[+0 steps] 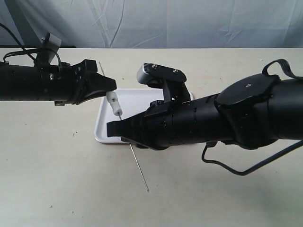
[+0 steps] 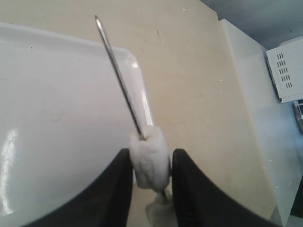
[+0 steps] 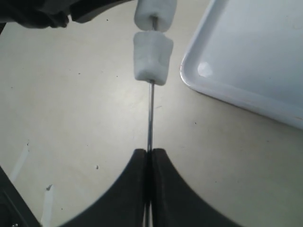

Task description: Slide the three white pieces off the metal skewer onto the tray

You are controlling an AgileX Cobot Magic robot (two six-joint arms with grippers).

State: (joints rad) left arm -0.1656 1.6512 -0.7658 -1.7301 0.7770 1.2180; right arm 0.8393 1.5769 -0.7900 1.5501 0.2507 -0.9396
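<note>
The left tool [image 2: 151, 155] is closing its two dark fingers around a white piece. The right tool [image 3: 149, 153] is pressing its jaws together on the metal skewer [image 3: 150, 113], gripping the bare rod short of the pieces. A second white piece [image 3: 152, 59] is sitting on the rod just beside the first one, on the side toward the right tool, with a narrow gap showing between them. A third piece is not showing clearly enough to tell apart. In the exterior view the skewer is slanting across the left end of the tray [image 1: 102, 130], and the pieces are hanging over that end. The tray is lying flat on the bench [image 1: 57, 179].
</note>
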